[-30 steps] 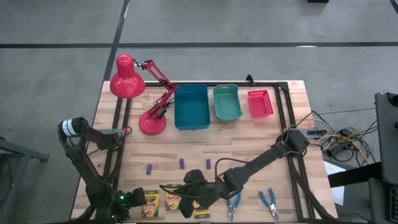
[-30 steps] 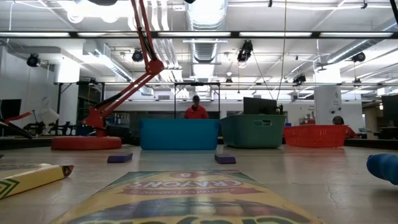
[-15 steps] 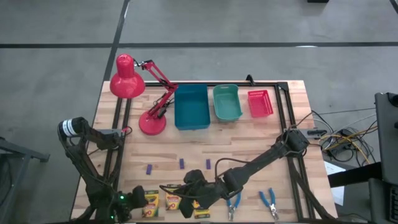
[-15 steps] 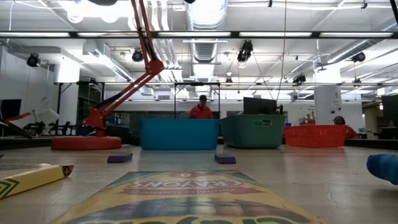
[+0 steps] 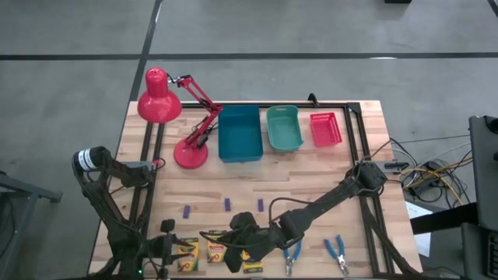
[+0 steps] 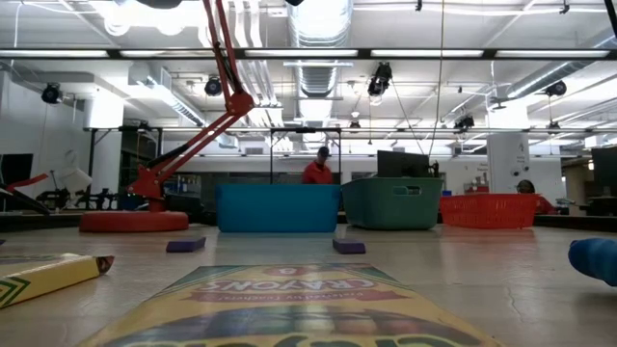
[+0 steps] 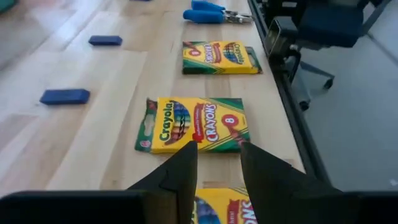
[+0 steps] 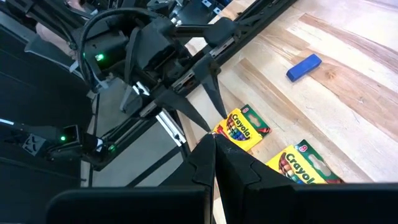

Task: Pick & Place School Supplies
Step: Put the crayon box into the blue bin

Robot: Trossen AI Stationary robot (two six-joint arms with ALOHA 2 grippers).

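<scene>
Since a second ago the left gripper [image 5: 173,247] has edged a little right along the lower-left table edge, its fingers parted, gripping nothing — while a person [image 6: 317,171] in the background has walked right.

High view: three crayon boxes [image 5: 215,250] lie at lower centre; the right gripper [image 5: 237,247], clenched empty, hovers between them. Two blue-handled tools [image 5: 336,250] sit lower right, purple blocks [image 5: 226,204] mid-frame.

Low view: a crayon box [image 6: 289,306] fills the foreground.

Left wrist view: fingers [image 7: 181,175] straddle the lower edge of a box [image 7: 194,124].

Right wrist view: shut fingertips [image 8: 212,152] hang over a box [image 8: 241,129] at centre.
</scene>
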